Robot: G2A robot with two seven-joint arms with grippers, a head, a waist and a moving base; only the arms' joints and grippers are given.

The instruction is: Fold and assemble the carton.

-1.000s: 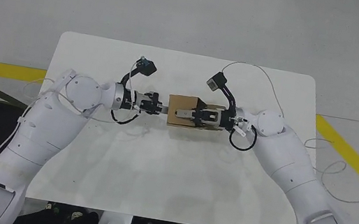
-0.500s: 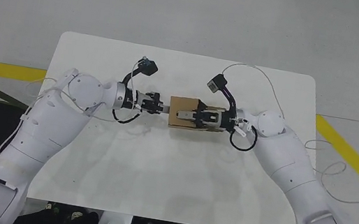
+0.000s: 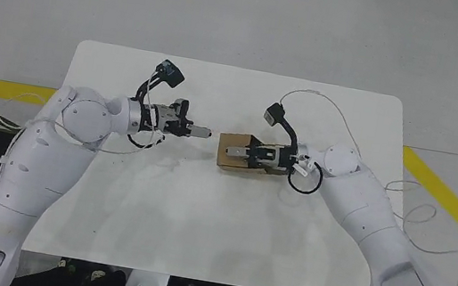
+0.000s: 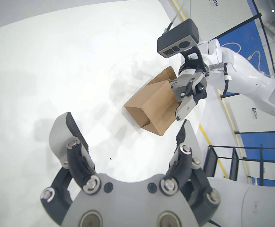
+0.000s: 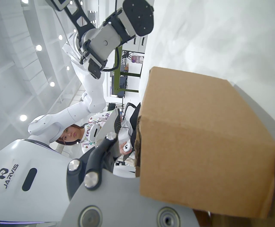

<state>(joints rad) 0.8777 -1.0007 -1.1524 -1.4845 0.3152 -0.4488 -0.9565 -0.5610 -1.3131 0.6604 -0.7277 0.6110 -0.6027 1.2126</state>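
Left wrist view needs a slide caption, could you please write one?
Open left claw faces the brown carton at the right claw.

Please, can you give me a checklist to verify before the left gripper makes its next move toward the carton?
1. The right gripper is shut on the carton: not ok, it is opening.
2. The left gripper has open fingers: ok.
3. The left gripper is apart from the carton: ok.
4. The carton end facing the left gripper is folded shut: not ok, it looks open.
5. The carton rests flat on the table: cannot tell.
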